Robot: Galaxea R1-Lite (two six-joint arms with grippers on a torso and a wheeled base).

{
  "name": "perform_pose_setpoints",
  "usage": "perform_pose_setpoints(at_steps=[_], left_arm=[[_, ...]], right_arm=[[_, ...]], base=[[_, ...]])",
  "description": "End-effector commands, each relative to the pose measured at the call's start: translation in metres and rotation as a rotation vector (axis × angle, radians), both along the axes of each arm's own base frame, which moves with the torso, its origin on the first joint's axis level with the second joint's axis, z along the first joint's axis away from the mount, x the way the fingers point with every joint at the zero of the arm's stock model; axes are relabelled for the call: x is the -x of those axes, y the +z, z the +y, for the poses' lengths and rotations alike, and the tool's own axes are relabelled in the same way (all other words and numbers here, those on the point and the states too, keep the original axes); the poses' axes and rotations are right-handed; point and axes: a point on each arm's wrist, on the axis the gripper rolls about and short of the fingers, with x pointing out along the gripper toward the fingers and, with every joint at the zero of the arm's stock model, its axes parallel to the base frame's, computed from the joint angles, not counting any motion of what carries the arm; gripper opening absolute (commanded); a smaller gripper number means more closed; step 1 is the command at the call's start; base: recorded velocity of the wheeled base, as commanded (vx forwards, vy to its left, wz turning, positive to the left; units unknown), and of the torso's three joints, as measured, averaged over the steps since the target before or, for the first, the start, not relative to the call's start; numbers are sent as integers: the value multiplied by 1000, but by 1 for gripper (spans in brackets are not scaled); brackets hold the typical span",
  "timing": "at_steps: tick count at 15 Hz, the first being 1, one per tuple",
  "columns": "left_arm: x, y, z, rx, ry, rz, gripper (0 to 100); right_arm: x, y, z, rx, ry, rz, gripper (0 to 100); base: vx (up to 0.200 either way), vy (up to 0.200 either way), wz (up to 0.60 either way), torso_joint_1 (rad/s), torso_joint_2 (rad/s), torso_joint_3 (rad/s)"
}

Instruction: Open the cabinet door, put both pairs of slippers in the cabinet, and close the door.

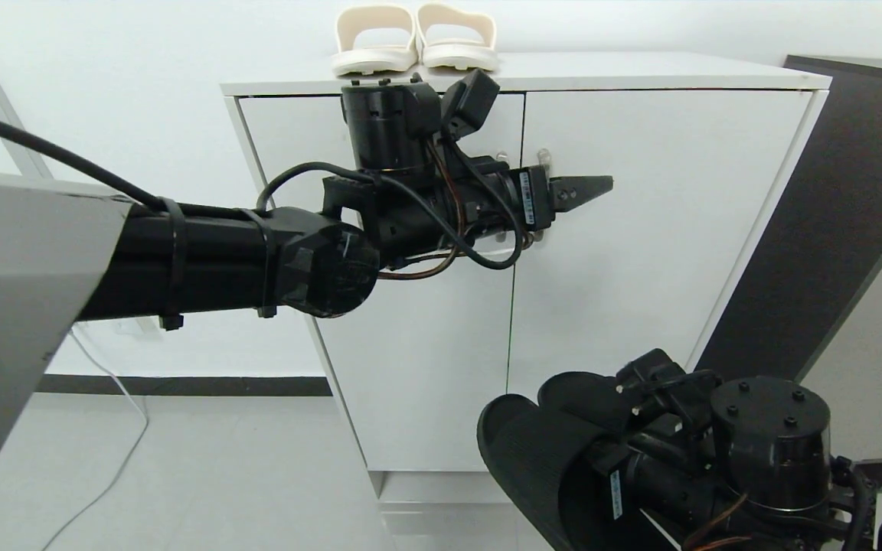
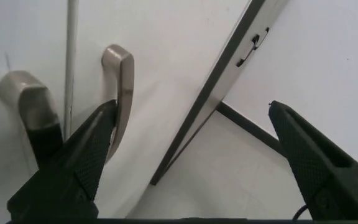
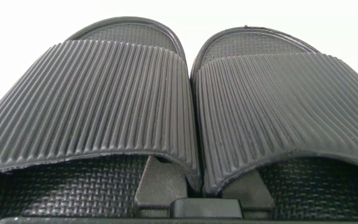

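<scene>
Your left gripper (image 1: pixel 588 189) has its jaws spread wide. In the left wrist view, one finger (image 2: pixel 86 155) sits right against a handle (image 2: pixel 120 81) at the cabinet's (image 1: pixel 663 229) middle seam. The other finger is well apart from it, out over open floor. So nothing's grabbed yet, and that handle is just inside the gap. Its twin on the other side of the seam sits behind the finger, outside the gap.

Your right gripper (image 1: pixel 602 459) is clamped on the black slippers (image 1: pixel 540 451). Its jaws pinch the pair together where the two inner sides meet, and the pair hangs low in front of the cabinet, near its base.

The white slippers (image 1: pixel 416 38) are on top of the cabinet, toward its left end, side by side.

Both doors look shut to me, seam tight top to bottom. So imo you're on step 1, the door, and neither pair is in yet.

Next move, afaict: close on that handle or hook it w/ the finger, then pull away from the cabinet front along the door's arc. Keep the black pair clear of the swing, since it's parked low by the seam and a door could clip it.
</scene>
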Motion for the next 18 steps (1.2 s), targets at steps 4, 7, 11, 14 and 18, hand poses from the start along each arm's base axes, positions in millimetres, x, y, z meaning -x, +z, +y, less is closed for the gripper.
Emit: perform_pose_setpoints(at_steps=[4, 7, 11, 14, 18], left_arm=[[6, -1, 3, -8, -4, 12, 0], [25, -4, 10, -24, -22, 31, 0], [64, -5, 25, -12, -54, 13, 0], [91, 1, 35, -4, -79, 6, 0], [95, 5, 48, 4, -63, 6, 0]], right_arm=[[3, -3, -2, 3, 39, 20, 0], [15, -2, -11, -6, 139, 37, 0], [22, -5, -16, 23, 202, 32, 0], [24, -5, -14, 23, 214, 32, 0], [32, -7, -10, 31, 250, 40, 0]], base=[[0, 0, 0, 0, 0, 0], [0, 0, 0, 0, 0, 0], [0, 0, 0, 0, 0, 0], [0, 0, 0, 0, 0, 0], [0, 0, 0, 0, 0, 0]])
